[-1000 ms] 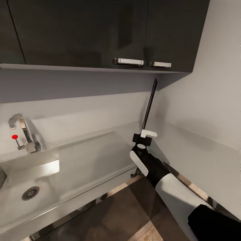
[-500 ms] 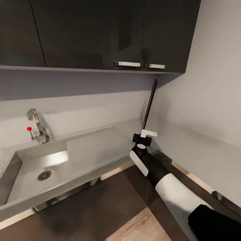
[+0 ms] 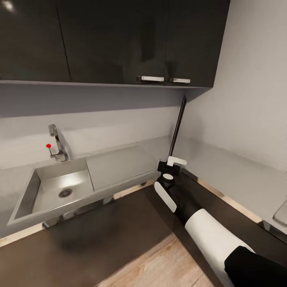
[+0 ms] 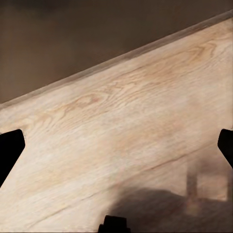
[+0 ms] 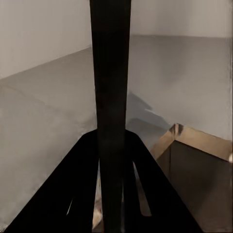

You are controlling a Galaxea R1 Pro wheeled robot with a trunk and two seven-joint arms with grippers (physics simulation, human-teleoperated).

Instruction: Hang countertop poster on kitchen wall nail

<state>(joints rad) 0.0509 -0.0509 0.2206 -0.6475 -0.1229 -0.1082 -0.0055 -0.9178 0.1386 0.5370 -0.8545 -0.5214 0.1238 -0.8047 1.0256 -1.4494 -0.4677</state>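
Observation:
The poster stands upright and edge-on, so it reads as a thin black bar above the inner corner of the grey steel kitchen countertop. My right gripper is shut on its lower edge. In the right wrist view the poster's black edge runs straight up between the dark fingers. My left gripper is open over pale wood floor, its two fingertips far apart. No wall nail is in view.
A square sink with a tap sits at the counter's left. Glossy black wall cabinets with steel handles hang above. A plain off-white wall rises at right, with the corner of a flat steel fitting on the counter's right run.
The whole view has drawn back from the counter and turned: sink and tap look smaller and sit further right, and more floor shows. My right arm keeps the poster in the same pose.

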